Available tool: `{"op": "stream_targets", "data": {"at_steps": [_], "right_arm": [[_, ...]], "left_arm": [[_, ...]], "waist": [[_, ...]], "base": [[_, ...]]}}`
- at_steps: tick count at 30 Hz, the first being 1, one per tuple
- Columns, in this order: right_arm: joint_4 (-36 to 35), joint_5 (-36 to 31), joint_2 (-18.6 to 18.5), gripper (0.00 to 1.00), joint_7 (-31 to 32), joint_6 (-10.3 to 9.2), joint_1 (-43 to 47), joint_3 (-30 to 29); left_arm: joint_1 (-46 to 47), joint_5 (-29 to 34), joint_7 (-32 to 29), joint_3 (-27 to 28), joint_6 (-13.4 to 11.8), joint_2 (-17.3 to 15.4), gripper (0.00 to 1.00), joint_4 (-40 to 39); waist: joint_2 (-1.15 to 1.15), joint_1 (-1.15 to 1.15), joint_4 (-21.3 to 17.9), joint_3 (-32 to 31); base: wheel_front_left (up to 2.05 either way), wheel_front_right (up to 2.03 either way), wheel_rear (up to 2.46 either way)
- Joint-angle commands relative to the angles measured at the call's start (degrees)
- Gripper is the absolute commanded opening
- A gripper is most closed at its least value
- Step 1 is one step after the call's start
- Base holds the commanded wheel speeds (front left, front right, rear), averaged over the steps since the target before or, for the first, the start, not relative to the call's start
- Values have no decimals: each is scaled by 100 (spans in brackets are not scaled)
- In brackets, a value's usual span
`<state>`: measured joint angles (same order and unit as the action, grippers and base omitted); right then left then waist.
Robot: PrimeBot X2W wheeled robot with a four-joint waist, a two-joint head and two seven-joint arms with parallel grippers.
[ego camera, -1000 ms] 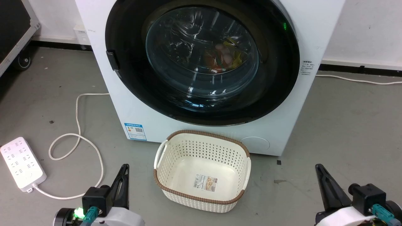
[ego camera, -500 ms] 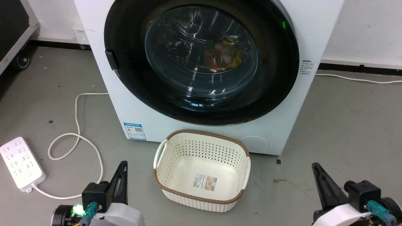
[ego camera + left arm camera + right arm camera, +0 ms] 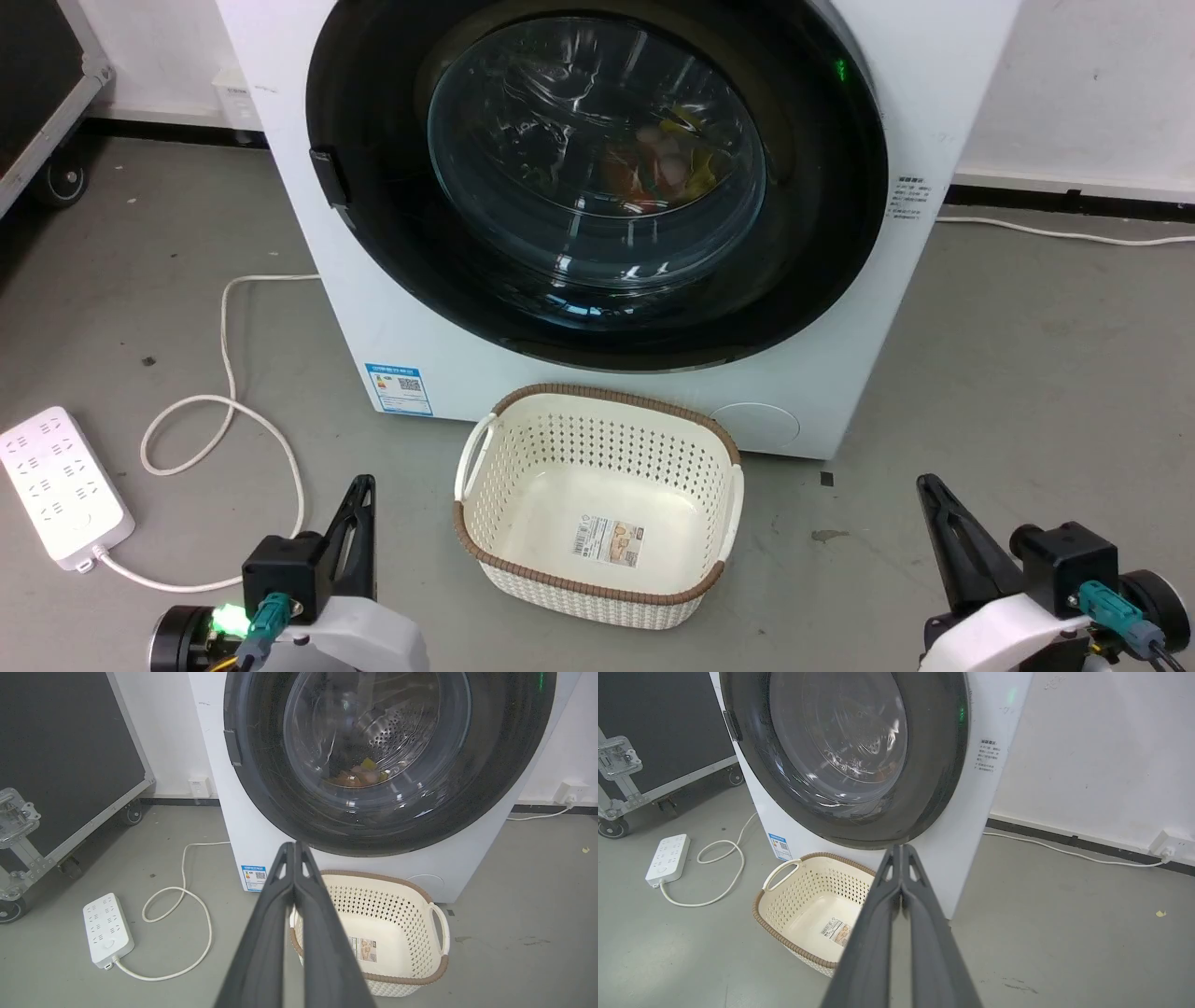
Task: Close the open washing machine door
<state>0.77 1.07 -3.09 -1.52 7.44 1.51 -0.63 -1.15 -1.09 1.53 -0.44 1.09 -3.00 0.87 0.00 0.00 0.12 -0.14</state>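
Observation:
The washing machine door (image 3: 597, 168) is a big glossy black ring around a bulging glass window. It lies flat against the white washer front (image 3: 896, 112), with its latch tab (image 3: 323, 177) at the left edge. Coloured laundry shows through the glass (image 3: 359, 772). My left gripper (image 3: 362, 483) sits low at the left, shut and holding nothing, well short of the door; its fingers (image 3: 299, 896) are pressed together. My right gripper (image 3: 924, 482) is low at the right, also shut (image 3: 901, 849) and empty.
A cream laundry basket (image 3: 495, 551) with a brown rim stands on the floor right in front of the washer, between my grippers. A white power strip (image 3: 58, 485) and looped cord (image 3: 224, 411) lie at the left. A black wheeled case (image 3: 60, 765) stands far left.
The camera has shifted slightly. Both grippers have drifted a little up and to the left in the head view. The door looks the same.

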Motion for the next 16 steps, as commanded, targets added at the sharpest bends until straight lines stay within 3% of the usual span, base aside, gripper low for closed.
{"op": "stream_targets", "data": {"at_steps": [1,16], "right_arm": [[-47,-32,20,0,28,4,-85,16],[-77,-107,22,0,152,5,-151,63]], "left_arm": [[82,54,-27,26,-52,8,0,-32],[115,109,-153,44,-109,13,0,-87]], "waist": [[0,0,-1,1],[0,0,-12,14]], "base": [[0,0,0],[0,0,0]]}}
